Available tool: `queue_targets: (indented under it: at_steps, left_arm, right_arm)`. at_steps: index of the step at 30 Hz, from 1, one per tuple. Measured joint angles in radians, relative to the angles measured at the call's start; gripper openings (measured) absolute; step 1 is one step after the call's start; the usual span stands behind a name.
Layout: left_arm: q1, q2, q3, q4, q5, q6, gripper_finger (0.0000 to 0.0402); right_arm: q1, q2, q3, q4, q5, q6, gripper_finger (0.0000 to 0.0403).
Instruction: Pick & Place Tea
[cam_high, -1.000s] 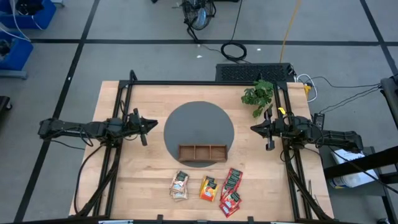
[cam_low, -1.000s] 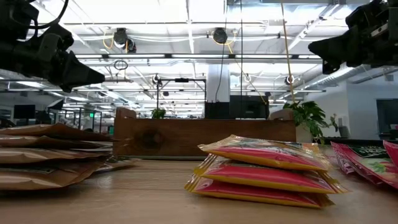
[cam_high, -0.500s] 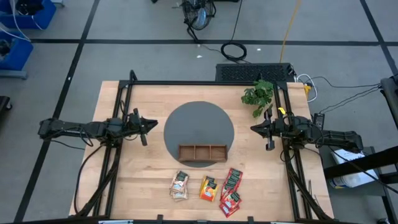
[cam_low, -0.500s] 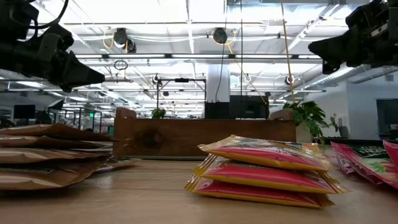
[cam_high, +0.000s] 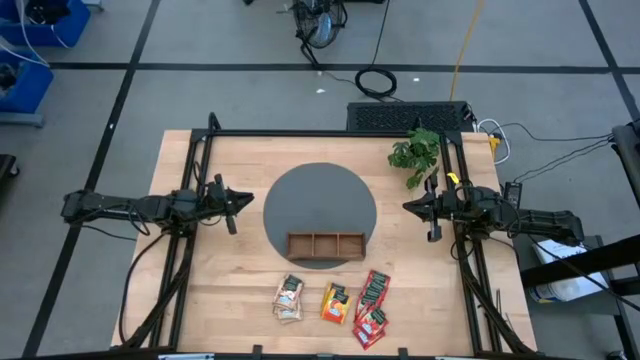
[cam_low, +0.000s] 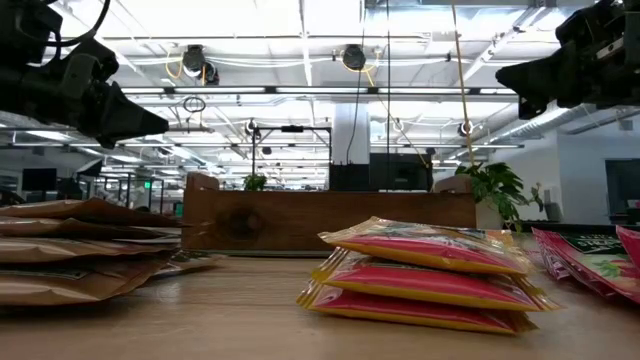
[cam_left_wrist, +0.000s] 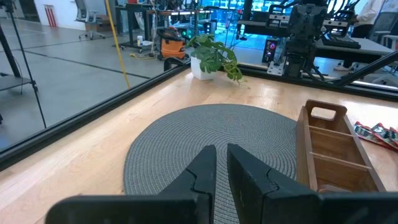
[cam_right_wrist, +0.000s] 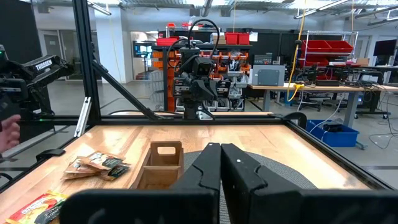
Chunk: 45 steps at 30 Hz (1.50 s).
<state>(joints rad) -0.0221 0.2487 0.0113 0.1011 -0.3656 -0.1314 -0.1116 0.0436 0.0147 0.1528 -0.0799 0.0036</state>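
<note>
The tea packets lie flat in three small heaps near the table's near edge: beige-brown (cam_high: 289, 299), orange-yellow (cam_high: 336, 303) and red (cam_high: 372, 308). In the low view they show as stacks, beige-brown (cam_low: 70, 255), orange-yellow (cam_low: 430, 275) and red (cam_low: 590, 260). The wooden three-compartment tray (cam_high: 325, 244) rests on the near rim of a round grey mat (cam_high: 320, 205). My left gripper (cam_high: 245, 200) hovers slightly open at the mat's left side, above the table. My right gripper (cam_high: 408, 206) hovers shut at the mat's right side. The right wrist view shows its fingers together, the left (cam_left_wrist: 221, 168) a small gap between them.
A small potted plant (cam_high: 415, 155) stands at the far right of the table, close to my right arm. Black frame rails (cam_high: 190, 230) run along the left and right sides. Bare wood lies between the tray and the packets.
</note>
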Motion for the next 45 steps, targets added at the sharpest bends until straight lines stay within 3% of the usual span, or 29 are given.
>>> queue_targets:
  at_steps: [16, 27, 39, 45]
  left_arm:
    - [0.0, 0.0, 0.0, 0.006, 0.0, -0.012, 0.0047]
    - [0.0, 0.0, 0.0, 0.007, 0.001, -0.134, 0.0047]
    - [0.0, 0.0, 0.001, 0.006, -0.038, -0.163, 0.0047]
    - [0.0, 0.0, 0.001, -0.024, -0.046, -0.114, 0.0047]
  right_arm:
    - [0.0, 0.0, 0.0, 0.0, 0.0, 0.0, 0.0]
    - [0.0, 0.0, 0.0, 0.0, 0.0, -0.02, 0.0]
    - [0.0, 0.0, 0.0, 0.001, 0.002, -0.052, 0.0]
    - [0.0, 0.0, 0.0, 0.05, 0.083, -0.023, 0.0]
